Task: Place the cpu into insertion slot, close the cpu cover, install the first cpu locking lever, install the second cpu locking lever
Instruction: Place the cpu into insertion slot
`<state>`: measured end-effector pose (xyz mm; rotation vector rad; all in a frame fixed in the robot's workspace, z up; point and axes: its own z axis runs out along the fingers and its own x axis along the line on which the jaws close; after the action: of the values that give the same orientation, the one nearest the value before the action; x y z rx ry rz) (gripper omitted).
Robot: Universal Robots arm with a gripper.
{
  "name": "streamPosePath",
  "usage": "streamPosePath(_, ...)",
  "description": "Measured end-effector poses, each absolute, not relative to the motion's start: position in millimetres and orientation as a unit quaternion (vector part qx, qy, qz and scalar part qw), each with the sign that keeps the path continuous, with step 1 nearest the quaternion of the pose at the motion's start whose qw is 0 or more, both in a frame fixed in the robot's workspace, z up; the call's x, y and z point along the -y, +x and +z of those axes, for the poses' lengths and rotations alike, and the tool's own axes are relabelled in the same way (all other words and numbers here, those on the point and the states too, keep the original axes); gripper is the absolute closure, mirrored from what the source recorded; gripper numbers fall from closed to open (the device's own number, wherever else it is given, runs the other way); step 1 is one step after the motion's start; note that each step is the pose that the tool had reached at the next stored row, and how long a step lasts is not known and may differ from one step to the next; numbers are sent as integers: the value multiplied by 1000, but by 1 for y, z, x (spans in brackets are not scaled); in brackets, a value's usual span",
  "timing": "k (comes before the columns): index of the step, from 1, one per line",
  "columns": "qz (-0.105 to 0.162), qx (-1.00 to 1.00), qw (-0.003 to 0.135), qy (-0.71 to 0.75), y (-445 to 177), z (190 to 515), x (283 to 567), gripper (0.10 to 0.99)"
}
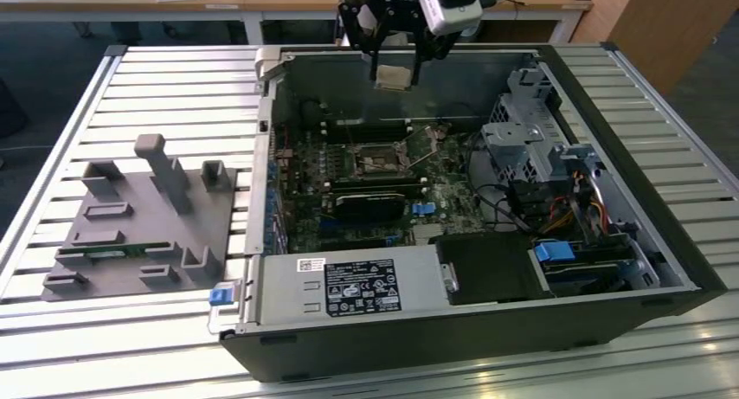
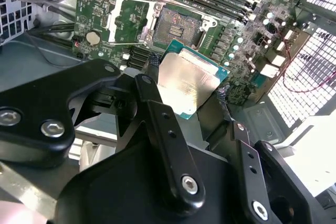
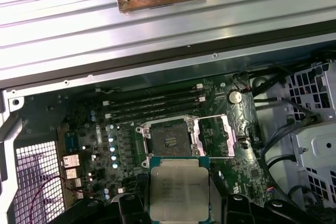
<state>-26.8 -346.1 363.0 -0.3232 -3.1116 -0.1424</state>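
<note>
Four-step job, working first step: carrying cpu (image 3: 178, 203) toward insertion slot (image 3: 169, 140). Pinching cpu by opposite edges in gripper (image 3: 179, 182), hovering well above motherboard (image 3: 105, 129). Leaving cpu cover (image 3: 216, 136) swung open beside insertion slot. Likely needing: squaring cpu over insertion slot, lowering gently.

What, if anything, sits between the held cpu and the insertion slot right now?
Nothing visible does. The tool grips the cpu by its edges. The insertion slot lies bare, with the cpu cover swung open beside it.
</note>
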Motion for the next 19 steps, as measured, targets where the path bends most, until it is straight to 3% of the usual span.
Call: streamPosePath(19, -46, 991, 4, -124, -27, 363, 346, 545)
